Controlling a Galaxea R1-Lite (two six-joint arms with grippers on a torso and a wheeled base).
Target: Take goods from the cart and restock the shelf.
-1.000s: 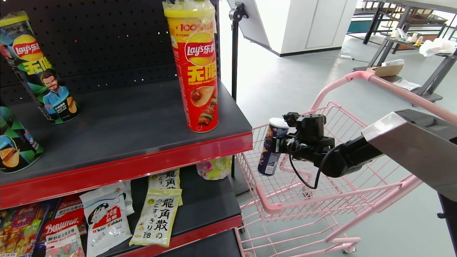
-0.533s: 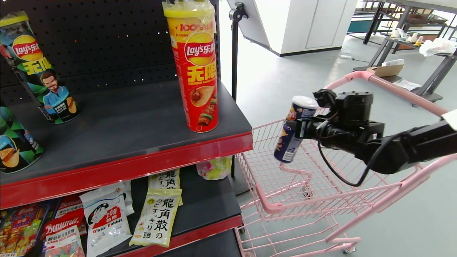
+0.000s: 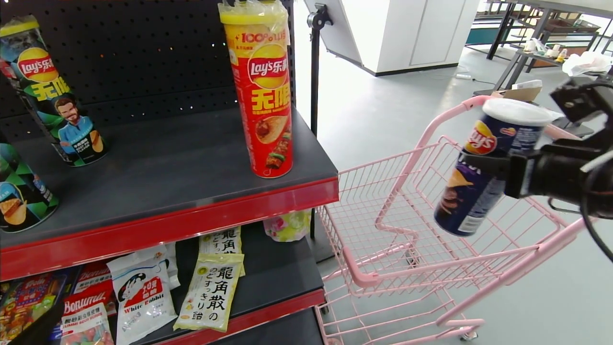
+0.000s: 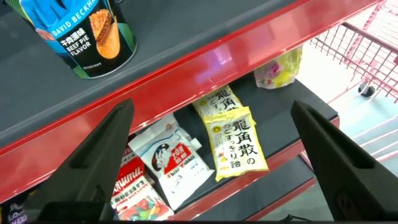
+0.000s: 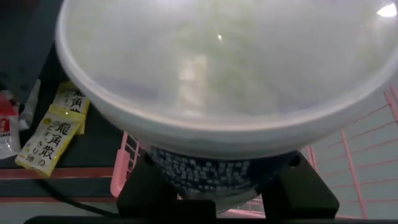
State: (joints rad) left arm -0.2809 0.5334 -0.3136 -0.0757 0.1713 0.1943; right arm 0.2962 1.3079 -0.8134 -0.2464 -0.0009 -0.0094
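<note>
**Chip can held over cart**

The right jaws are clamped on the waist of the chip can (image 3: pixel 471 201), a glossy dark-blue cylinder, tilted, capped by a cloudy plastic lid (image 5: pixel 217 68). Beneath them sits the pink wire cart (image 3: pixel 364 280); off to their left stands the shelf (image 3: pixel 191 158), a matte dark board with a red front lip. The left jaws gape wide and hold nothing; flat yellow pouches (image 4: pixel 233 140) lie beyond them.

Navy chip can (image 3: pixel 467 191), pink cart (image 3: pixel 431 270)
</note>
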